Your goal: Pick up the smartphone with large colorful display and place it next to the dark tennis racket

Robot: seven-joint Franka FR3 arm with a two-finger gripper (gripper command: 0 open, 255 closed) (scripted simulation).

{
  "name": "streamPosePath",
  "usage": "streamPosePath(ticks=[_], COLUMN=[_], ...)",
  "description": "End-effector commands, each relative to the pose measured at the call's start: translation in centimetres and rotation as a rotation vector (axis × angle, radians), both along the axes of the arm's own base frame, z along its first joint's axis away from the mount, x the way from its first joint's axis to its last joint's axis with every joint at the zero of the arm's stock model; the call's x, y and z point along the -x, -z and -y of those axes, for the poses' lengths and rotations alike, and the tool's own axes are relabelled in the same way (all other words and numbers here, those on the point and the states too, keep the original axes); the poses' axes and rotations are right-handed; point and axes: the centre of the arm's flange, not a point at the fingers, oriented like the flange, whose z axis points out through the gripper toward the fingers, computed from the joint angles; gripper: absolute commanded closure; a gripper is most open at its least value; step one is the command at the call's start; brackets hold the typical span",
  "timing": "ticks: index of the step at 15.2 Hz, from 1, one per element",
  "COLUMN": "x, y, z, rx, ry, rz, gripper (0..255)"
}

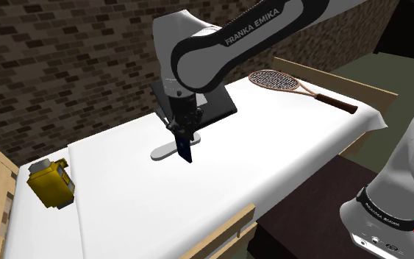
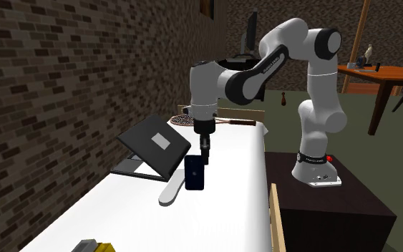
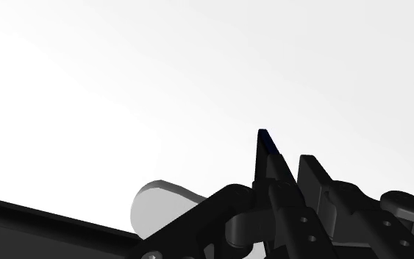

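**A:** What do your fingers have?

**B:** My fingers [image 3: 314, 176] are drawn in narrow, clamped on the top edge of the smartphone [image 2: 195, 174]. It is a dark blue slab hanging upright under my gripper [image 1: 184, 134].

**A:** And where is it hanging?

**B:** Over the white bed [image 1: 286, 147], and I judge it just clear of the surface. A flat grey oblong piece [image 1: 167, 151] lies right beside it, and the open black laptop [image 2: 152, 147] is near.

**A:** So which step is this?

**B:** The pick looks done to me, so the carry is in hand. The dark tennis racket [image 1: 295, 86] lies well apart, at the bed's end beyond the laptop. Next I need enough height to pass the laptop's raised lid. Then I lower the phone onto bare bed beside the racket frame, not on it, and only then let go.

**A:** Do the views differ?

**B:** The second exterior view gives me the phone's broad face. The wrist view gives its thin edge between my fingers. The shoulder view shows the whole racket and the free bed around it, plus a yellow object [image 1: 51, 182] at the opposite end. In the second exterior view my arm covers part of the racket.
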Motion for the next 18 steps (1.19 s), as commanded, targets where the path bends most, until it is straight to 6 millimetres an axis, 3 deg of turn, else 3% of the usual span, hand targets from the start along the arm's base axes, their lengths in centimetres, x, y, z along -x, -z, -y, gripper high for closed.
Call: streamPosePath(ticks=[1,18], x=[0.0,0.0], y=[-1.0,-10.0], z=[0.0,0.0], rx=[0.000,0.000], ry=[0.000,0.000], rz=[0.000,0.000], gripper=[255,255])
